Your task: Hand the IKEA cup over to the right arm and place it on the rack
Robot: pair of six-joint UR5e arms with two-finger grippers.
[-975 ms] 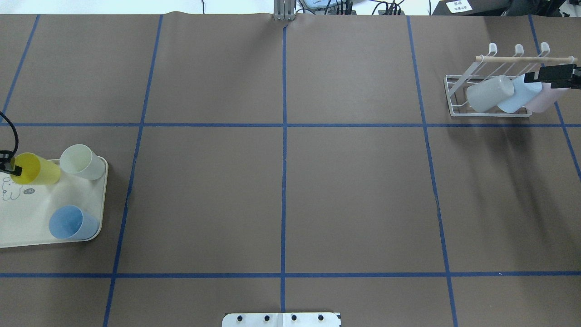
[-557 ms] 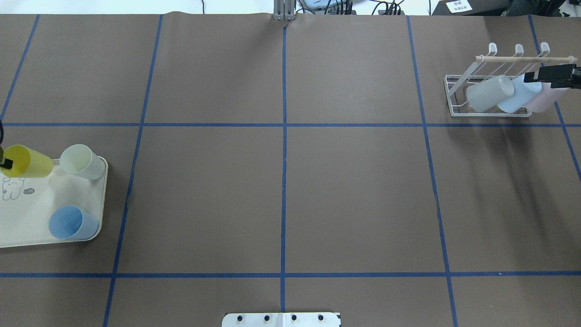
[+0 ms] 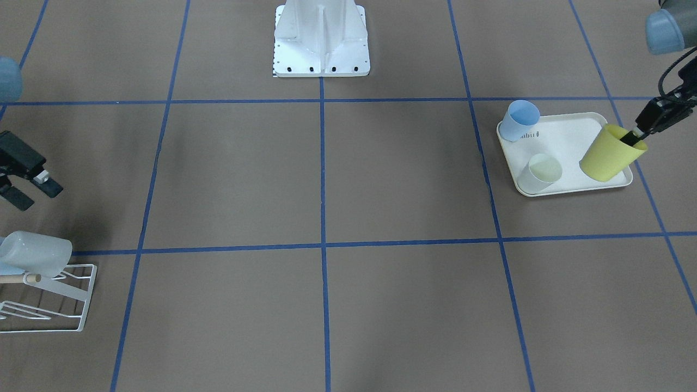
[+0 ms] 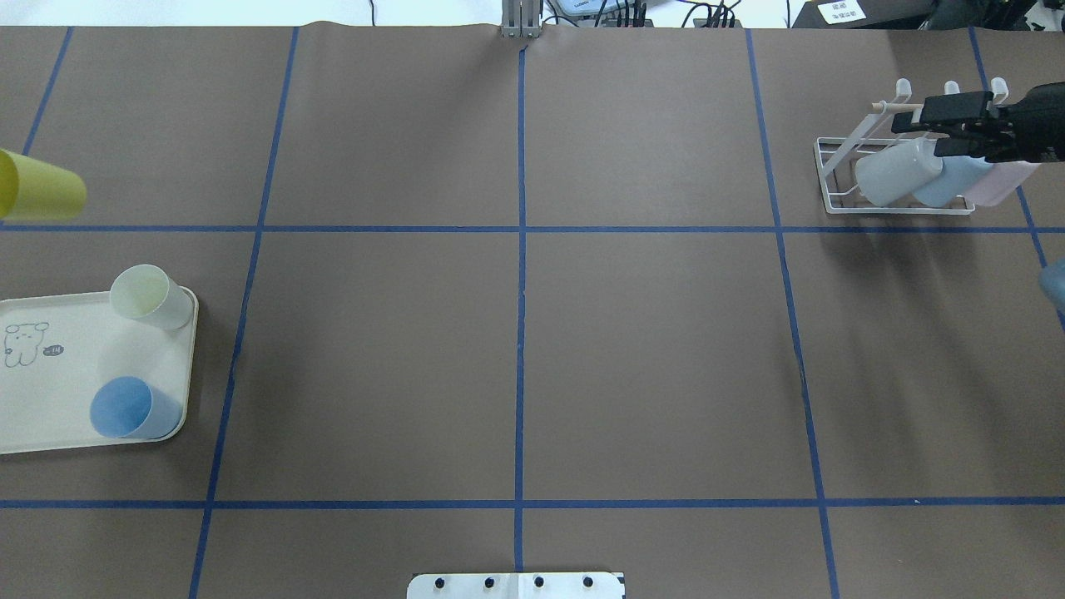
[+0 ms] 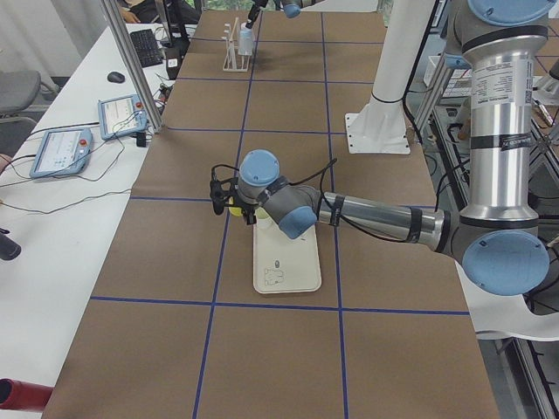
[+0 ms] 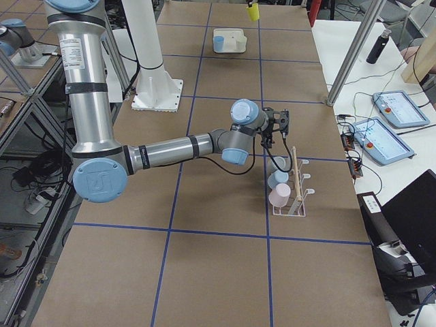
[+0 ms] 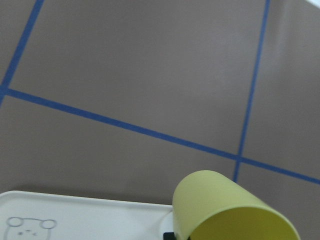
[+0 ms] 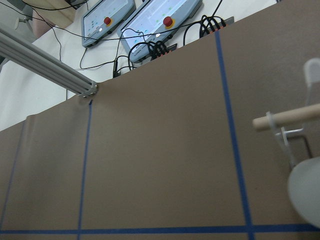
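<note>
The yellow plastic cup (image 4: pixel 37 190) has risen off the cream rabbit-print tray (image 4: pixel 50 391), left hand (image 3: pixel 633 138) pinching its rim, lifted clear for handover; right hand (image 4: pixel 919 136), spread and empty, hovers by the white wire rack (image 4: pixel 899 211).

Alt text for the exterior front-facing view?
The left end effector holds a yellow cup by its rim, tilted over a tray with a blue cup and a pale cup. Opposite, the open right end effector hangs near the rack.
</note>
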